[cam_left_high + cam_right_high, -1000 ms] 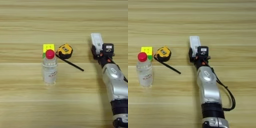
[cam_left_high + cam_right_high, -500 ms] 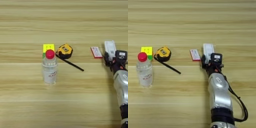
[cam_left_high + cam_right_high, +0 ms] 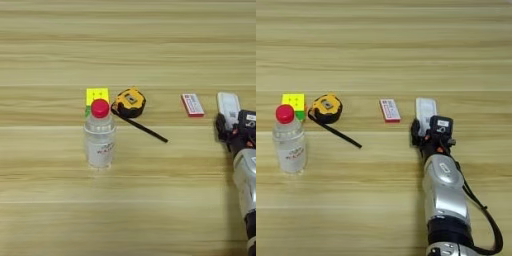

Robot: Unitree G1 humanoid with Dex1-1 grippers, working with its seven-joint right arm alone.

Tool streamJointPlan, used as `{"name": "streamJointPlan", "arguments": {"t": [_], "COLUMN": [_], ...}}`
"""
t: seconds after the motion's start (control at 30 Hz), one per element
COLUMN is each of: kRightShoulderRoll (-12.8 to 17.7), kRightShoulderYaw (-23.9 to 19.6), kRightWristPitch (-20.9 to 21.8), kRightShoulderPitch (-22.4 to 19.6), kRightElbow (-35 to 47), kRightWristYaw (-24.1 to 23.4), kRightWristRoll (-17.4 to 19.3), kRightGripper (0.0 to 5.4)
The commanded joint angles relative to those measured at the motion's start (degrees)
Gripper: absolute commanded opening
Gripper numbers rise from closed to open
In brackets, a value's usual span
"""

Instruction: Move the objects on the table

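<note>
Wooden table (image 3: 384, 40): pincer (image 3: 426, 125) clamped on white bar (image 3: 425, 108) has slid right, baring red-white box (image 3: 390, 110).

Cube (image 3: 294, 102): yellow and green, sitting just behind the bottle.
Bottle (image 3: 289, 144): clear, red cap, standing upright.
Tape measure (image 3: 326, 108): yellow and black, lying right of the cube, black strap trailing toward the front right.
Box (image 3: 389, 110): small, red and white, lying flat.
White bar (image 3: 425, 109): slim, lying flat right of the box.
Table (image 3: 384, 45): light-brown planks, carrying everything.
</note>
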State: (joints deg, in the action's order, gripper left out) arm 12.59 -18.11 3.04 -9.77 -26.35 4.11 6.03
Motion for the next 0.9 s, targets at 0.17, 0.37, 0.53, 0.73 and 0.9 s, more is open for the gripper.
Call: {"name": "streamJointPlan", "arguments": {"t": [0.17, 0.37, 0.53, 0.73, 0.9], "kRightShoulderRoll": [2.5, 2.3, 2.3, 2.2, 1.8], "kRightShoulderYaw": [-0.3, -0.2, -0.1, 0.0, 0.8], "kRightWristPitch": [1.8, 2.4, 2.6, 2.5, 2.2], "kRightShoulderPitch": [-3.4, -3.5, -3.6, -3.0, -2.1], "kRightElbow": [-2.3, -3.1, -3.2, -0.9, 4.3], "kRightWristYaw": [-0.5, -0.7, -0.8, -1.0, -1.7], "kRightWristRoll": [0.1, 0.1, 0.1, 0.0, -0.6], "kRightGripper": [2.89, 3.45, 3.82, 4.48, 5.0]}}
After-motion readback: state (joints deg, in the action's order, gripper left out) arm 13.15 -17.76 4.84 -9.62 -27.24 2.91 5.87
